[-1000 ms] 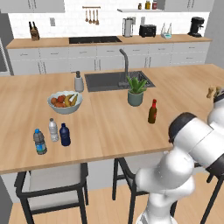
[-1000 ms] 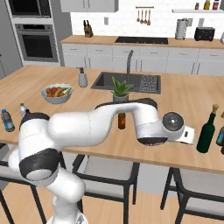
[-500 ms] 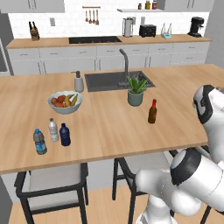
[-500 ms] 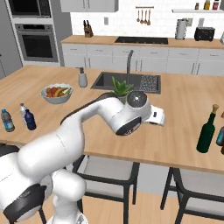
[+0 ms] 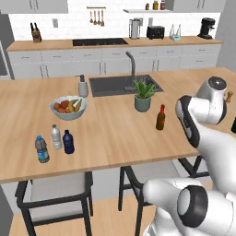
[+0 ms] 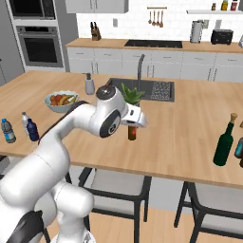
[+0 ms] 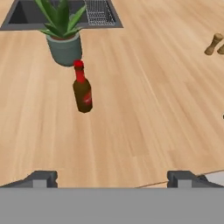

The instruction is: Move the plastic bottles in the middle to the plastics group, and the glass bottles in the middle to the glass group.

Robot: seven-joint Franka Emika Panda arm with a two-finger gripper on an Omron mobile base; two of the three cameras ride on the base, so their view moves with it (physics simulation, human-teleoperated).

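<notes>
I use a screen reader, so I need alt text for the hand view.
An amber-brown bottle with a red cap stands upright on a wooden counter, just in front of a potted plant beside a dark sink. The open claw shows at the bottom, holding nothing.

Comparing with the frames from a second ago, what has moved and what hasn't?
The arm swung across the counter toward the brown bottle; the open pincer now looks down on it, holding nothing. The brown bottle, blue bottle, green bottle, plant and fruit bowl stayed put.
</notes>
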